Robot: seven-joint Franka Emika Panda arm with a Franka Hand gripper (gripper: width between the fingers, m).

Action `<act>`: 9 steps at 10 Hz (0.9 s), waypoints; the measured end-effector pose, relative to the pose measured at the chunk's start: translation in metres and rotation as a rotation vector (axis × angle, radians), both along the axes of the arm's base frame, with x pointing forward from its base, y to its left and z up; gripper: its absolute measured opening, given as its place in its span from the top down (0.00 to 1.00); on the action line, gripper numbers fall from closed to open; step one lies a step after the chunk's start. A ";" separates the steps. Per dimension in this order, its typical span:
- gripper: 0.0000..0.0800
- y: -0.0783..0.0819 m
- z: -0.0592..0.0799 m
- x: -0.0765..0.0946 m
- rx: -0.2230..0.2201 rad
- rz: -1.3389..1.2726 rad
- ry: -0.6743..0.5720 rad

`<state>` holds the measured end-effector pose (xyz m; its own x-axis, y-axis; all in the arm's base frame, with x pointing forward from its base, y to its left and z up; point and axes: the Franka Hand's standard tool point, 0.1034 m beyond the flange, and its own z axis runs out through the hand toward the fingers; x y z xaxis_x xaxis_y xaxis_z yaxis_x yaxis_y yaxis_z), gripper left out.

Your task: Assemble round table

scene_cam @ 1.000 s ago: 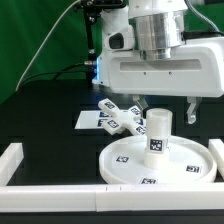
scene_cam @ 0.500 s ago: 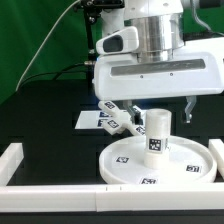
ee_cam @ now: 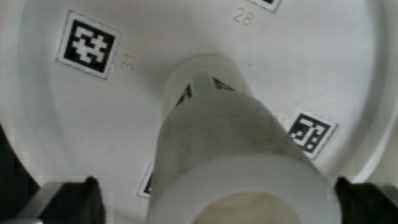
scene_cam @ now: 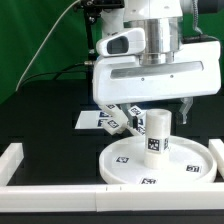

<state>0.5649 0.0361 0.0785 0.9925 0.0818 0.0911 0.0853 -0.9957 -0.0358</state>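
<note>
The wide rimmed round disc [scene_cam: 130, 165] lies flat near the front of the table. The short thick cylinder [scene_cam: 157, 135] stands upright on its middle. In the wrist view the cylinder [ee_cam: 231, 150] rises from the tagged disc [ee_cam: 107, 100]. My gripper [scene_cam: 160, 112] hangs just over the cylinder's top. It is open, with one finger on each side of the cylinder [ee_cam: 222, 200] and a gap at both sides. The right finger [scene_cam: 188, 110] shows beside the cylinder. The flat-armed piece [scene_cam: 122, 118] lies behind the disc.
The marker board [scene_cam: 86, 120] lies behind the disc, partly under the flat-armed piece. White border rails run along the front [scene_cam: 50, 172], the exterior view's left [scene_cam: 12, 153] and its right [scene_cam: 216, 150]. The arm's big white hand fills the space above the disc.
The hand has swung a little toward the exterior view's left and turned a lot over the cylinder. The cylinder has turned a little in place; the disc and the flat-armed piece have not moved.
</note>
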 end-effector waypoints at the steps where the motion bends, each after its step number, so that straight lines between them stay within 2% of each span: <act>1: 0.34 0.000 0.000 0.000 0.006 -0.049 0.002; 2: 0.50 0.000 -0.001 0.000 0.014 -0.147 0.007; 6: 0.50 0.000 -0.001 0.001 0.041 -0.529 0.012; 7: 0.50 -0.001 -0.001 0.001 0.063 -0.709 0.020; 9: 0.50 -0.004 -0.003 -0.002 0.142 -1.145 0.042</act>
<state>0.5624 0.0321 0.0756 0.4813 -0.8765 -0.0074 -0.8690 -0.4761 -0.1347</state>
